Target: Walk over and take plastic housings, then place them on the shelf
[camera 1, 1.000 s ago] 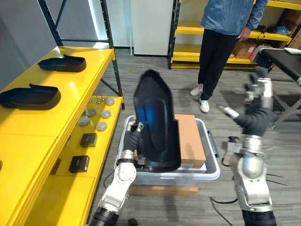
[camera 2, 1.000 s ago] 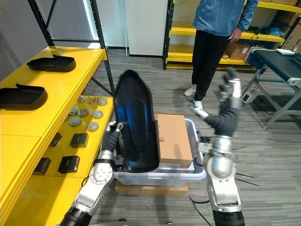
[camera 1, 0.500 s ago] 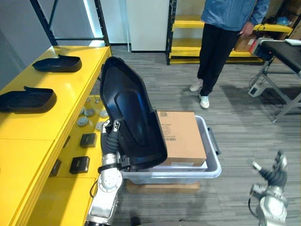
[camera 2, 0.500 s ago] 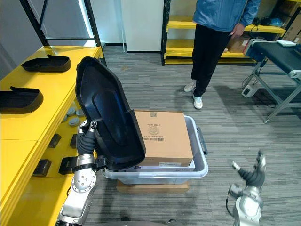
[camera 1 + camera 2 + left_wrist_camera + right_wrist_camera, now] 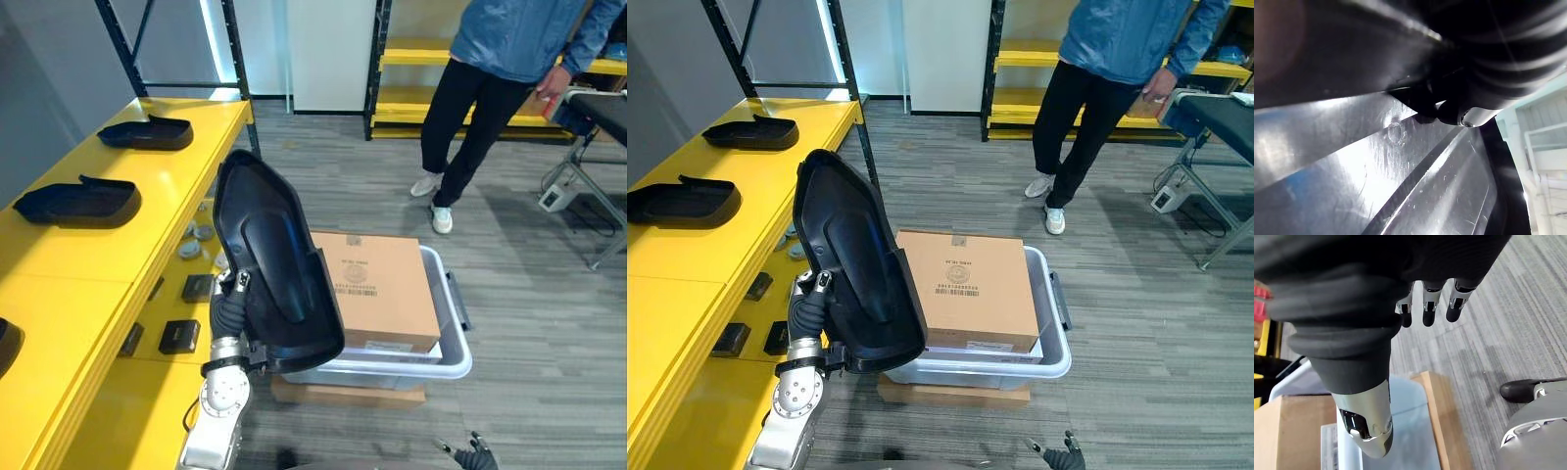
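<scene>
My left hand (image 5: 231,305) is shut on the lower edge of a large black plastic housing (image 5: 277,262), which stands nearly upright between the yellow shelf (image 5: 93,264) and the grey bin (image 5: 453,354). The housing's glossy inner surface (image 5: 1376,196) is close up in the left wrist view. Three more black housings (image 5: 147,132) (image 5: 78,201) lie on the shelf top. My right hand (image 5: 1428,308) hangs low over the floor with straight fingers and holds nothing; its fingertips (image 5: 1063,456) peek in at the bottom edge.
A cardboard box (image 5: 382,289) lies in the grey bin, which sits on a flat brown board. Small black boxes (image 5: 179,336) and round metal parts (image 5: 201,235) lie on the lower shelf level. A person (image 5: 500,88) stands beyond the bin by far yellow racks.
My right arm has dropped from chest height to the bottom edge of the view. The housing has tipped and swung left toward the shelf. The camera has shifted.
</scene>
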